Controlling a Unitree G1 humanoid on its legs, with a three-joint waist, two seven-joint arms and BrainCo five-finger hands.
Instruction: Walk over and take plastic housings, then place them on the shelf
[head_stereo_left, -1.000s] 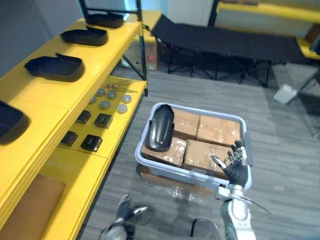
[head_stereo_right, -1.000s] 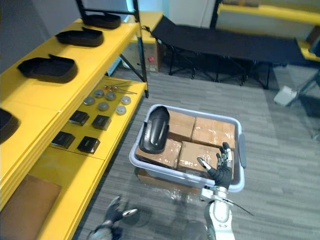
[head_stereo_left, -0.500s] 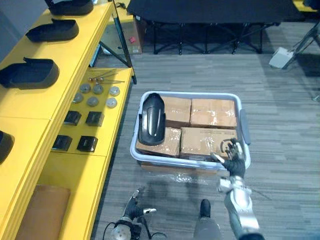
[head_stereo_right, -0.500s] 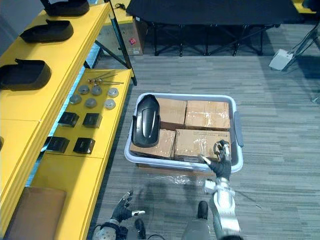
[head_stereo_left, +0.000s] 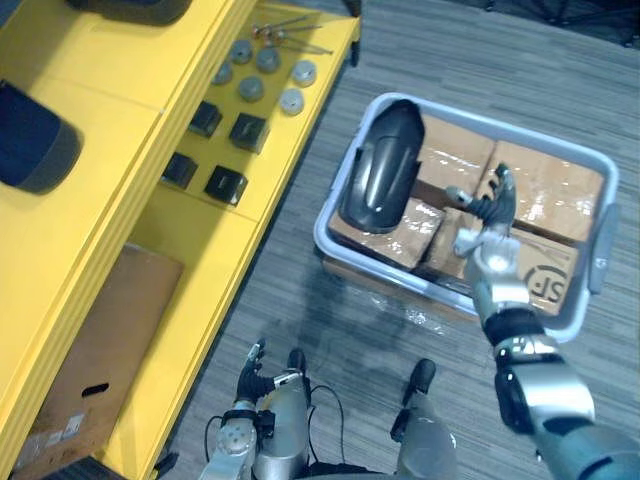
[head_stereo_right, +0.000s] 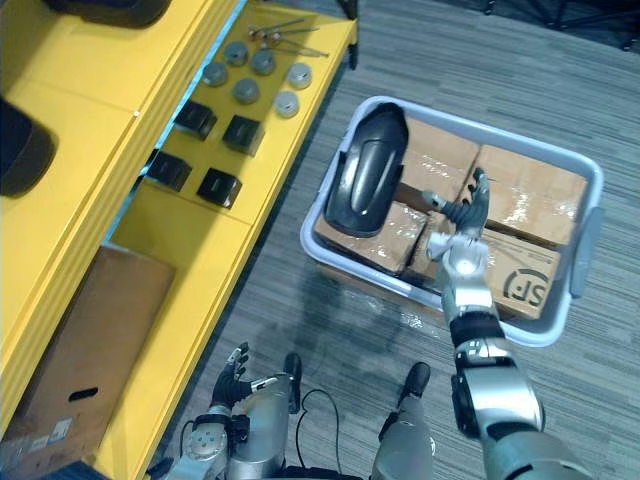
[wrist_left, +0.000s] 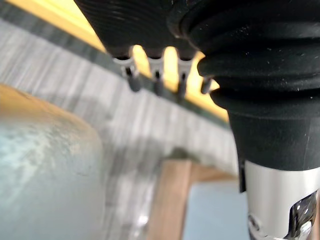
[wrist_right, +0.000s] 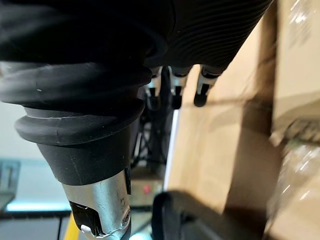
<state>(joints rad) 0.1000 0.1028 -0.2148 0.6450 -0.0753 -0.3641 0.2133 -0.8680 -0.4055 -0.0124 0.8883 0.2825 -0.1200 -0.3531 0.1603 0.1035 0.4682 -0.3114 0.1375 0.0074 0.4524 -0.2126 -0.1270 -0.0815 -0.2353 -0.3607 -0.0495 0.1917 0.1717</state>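
A black plastic housing (head_stereo_left: 380, 165) lies at the left end of a grey-blue tub (head_stereo_left: 598, 262), resting on taped cardboard boxes (head_stereo_left: 545, 190). My right hand (head_stereo_left: 487, 215) hovers open over the boxes, just right of the housing and apart from it, fingers straight. In the right wrist view its fingers (wrist_right: 175, 90) point along the boxes, with the housing's dark edge (wrist_right: 200, 220) beyond them. Low by the floor beside the shelf, my left hand (head_stereo_left: 250, 368) hangs open and holds nothing. Two more black housings (head_stereo_left: 35, 140) sit on the yellow shelf's top board (head_stereo_left: 130, 80).
The lower yellow shelf board (head_stereo_left: 215, 230) carries small black blocks (head_stereo_left: 225, 183), grey round discs (head_stereo_left: 265, 75) and a brown cardboard sheet (head_stereo_left: 90, 340). The tub stands on a cardboard box, close to the shelf's right edge.
The camera has swung, so the whole scene has shifted. My right hand has gone from the tub's near rim down over the boxes, closer to the housing. The left hand stays low.
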